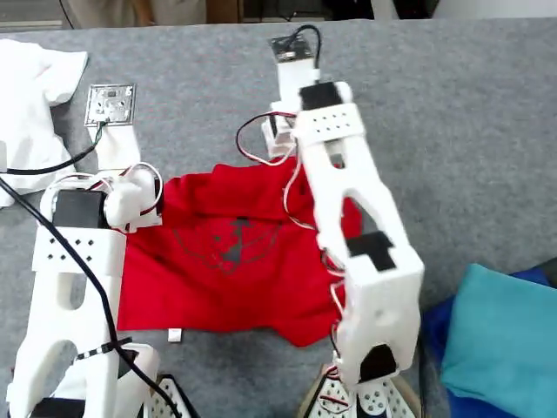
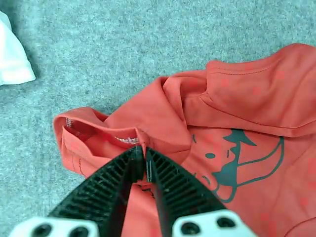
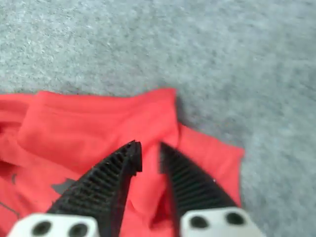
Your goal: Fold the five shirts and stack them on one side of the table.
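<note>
high view first: the red shirt [image 1: 218, 279] lies spread in the middle of the grey table [image 1: 470, 131], dark print facing up, its far edge rumpled and folded over on itself. the left arm [image 1: 74, 261] stands over one side of it and the right arm [image 1: 348, 200] stretches over the other, both wrists out at the shirt's far edge. a white shirt [image 1: 30, 87] sits crumpled at the far corner beside the left arm, well apart from the red one. at the opposite near edge a folded teal shirt [image 1: 505, 340] lies on top of a blue cloth [image 1: 432, 324]. past the table's far edge there's a thin strip of room, too little to tell what's what. left wrist view: the left gripper [image 2: 143, 159] is pinched tight on a raised fold of the red shirt, right by a stitched edge, with a thin bit of cloth squeezed between the ribbed black jaws. bunched fabric lies all around it, the print is just beside, and the white shirt is off on the grey surface. right wrist view: the right gripper [image 3: 149, 152] has its jaws only a narrow slit apart, gripping nothing i can see, over a corner of the red shirt where the cloth is doubled over. can't tell if the tips touch the fabric. the grey table runs on beyond that corner.
</note>
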Controlling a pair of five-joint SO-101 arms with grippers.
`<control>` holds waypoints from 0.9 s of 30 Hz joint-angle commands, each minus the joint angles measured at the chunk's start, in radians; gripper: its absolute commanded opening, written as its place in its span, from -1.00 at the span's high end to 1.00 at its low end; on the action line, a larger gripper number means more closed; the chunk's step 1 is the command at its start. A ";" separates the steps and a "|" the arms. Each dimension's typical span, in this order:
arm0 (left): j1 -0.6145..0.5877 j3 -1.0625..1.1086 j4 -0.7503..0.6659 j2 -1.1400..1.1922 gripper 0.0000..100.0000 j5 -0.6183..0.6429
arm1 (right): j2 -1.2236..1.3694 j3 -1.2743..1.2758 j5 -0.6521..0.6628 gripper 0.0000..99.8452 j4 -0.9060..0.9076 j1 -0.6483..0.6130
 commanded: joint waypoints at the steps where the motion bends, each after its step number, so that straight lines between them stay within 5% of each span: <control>1: 0.002 -0.009 0.003 -0.027 0.96 0.005 | 0.079 -0.162 -0.008 0.66 0.051 -0.019; 14: 0.002 -0.115 0.170 -0.027 0.96 0.080 | 0.414 -0.519 -0.008 0.67 0.089 -0.013; 27: 0.009 -0.120 0.186 -0.025 0.96 0.080 | 0.598 -0.814 -0.005 0.67 0.121 -0.013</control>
